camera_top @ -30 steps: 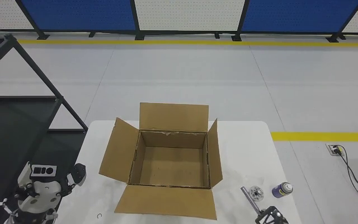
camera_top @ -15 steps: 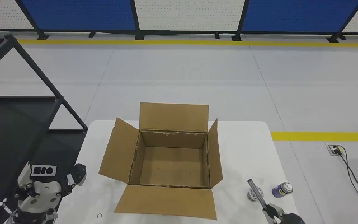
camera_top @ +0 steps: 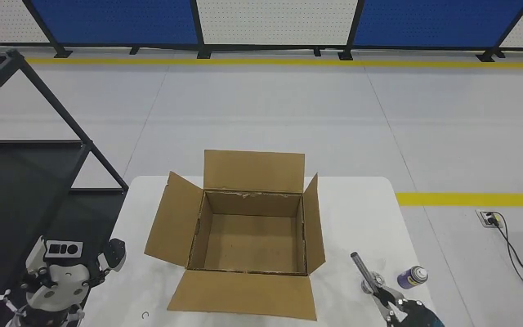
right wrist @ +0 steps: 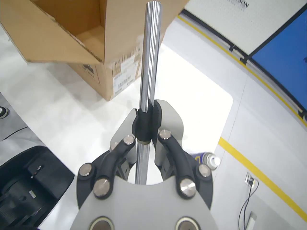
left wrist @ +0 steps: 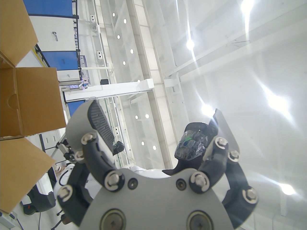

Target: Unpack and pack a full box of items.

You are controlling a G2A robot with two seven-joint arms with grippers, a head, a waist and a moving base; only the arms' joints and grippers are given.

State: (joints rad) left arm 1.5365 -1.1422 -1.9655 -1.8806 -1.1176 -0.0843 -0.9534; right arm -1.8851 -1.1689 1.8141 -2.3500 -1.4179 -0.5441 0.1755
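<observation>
Looks like the packing half. Box (camera_top: 249, 203) open in the middle of the table (camera_top: 359, 204), all four flaps folded out, bare cardboard floor showing inside. Right gripper (right wrist: 145, 123) pinched hard on a chrome rod (right wrist: 151, 48), gripped low down with most of the length sticking out past the fingers. Held over the table's near right corner, just off the box's right flap.

Tips for doing this bit well:
- Swing over the right flap with the long end raised, not dragged across the cardboard.
- Tilt flat before lowering, then lay along a wall or corner to corner. Probably a close fit lengthwise, judging by eye.
- Keep the squeeze on until down on the box floor. Slick round chrome, likely to slide or roll on release.

Other stuff around: blue spray can (camera_top: 411, 277) with a white cap lying on its side near the right table edge, just beside the gripper. Also a small clear round thing (camera_top: 369, 285) right by the rod, can't tell what. Easy to knock either one, so lift first, then go sideways.

Left gripper (left wrist: 156, 120) off to the left of the box, fingers spread wide, holding nothing, pointed up at the ceiling, well out of the way. Black rack (camera_top: 49, 163) past the table's left edge, no bother.
</observation>
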